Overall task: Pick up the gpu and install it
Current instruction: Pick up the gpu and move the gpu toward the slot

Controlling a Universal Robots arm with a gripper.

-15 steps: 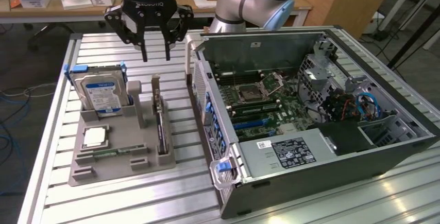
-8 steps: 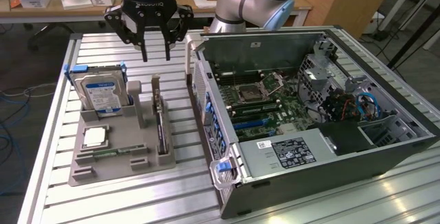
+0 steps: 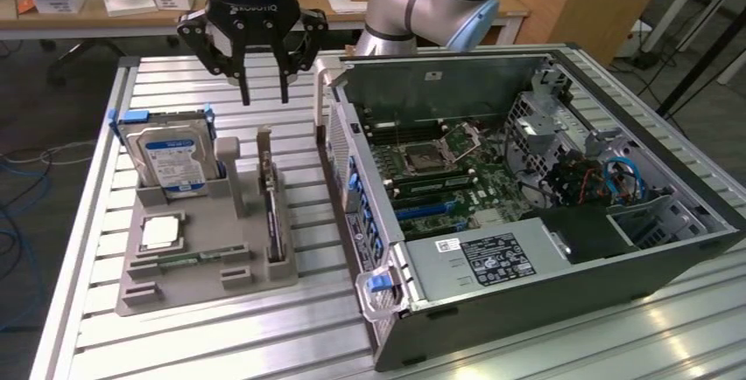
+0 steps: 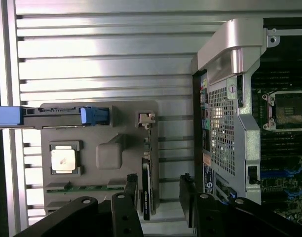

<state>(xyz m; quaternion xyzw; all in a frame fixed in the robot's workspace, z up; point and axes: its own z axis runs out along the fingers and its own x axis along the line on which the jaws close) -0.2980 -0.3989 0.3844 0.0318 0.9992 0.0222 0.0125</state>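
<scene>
The gpu (image 3: 275, 223) is a thin black card standing on edge in a slot of the grey holder tray (image 3: 198, 288), on the side nearest the computer case (image 3: 525, 188). My gripper (image 3: 265, 99) hangs open well above the far end of the card, fingers pointing down, holding nothing. In the wrist view the gpu (image 4: 146, 190) shows edge-on, lined up between my two black fingers (image 4: 131, 192) but closer to one of them. The case lies on its side with its panel off, its motherboard (image 3: 449, 170) exposed.
A silver hard drive (image 3: 173, 157) with blue rails stands in the tray. A processor (image 3: 161, 233) and a green memory stick (image 3: 192, 258) lie in it too. The slatted metal table (image 3: 233, 345) carries everything. A cluttered desk (image 3: 117, 0) stands behind.
</scene>
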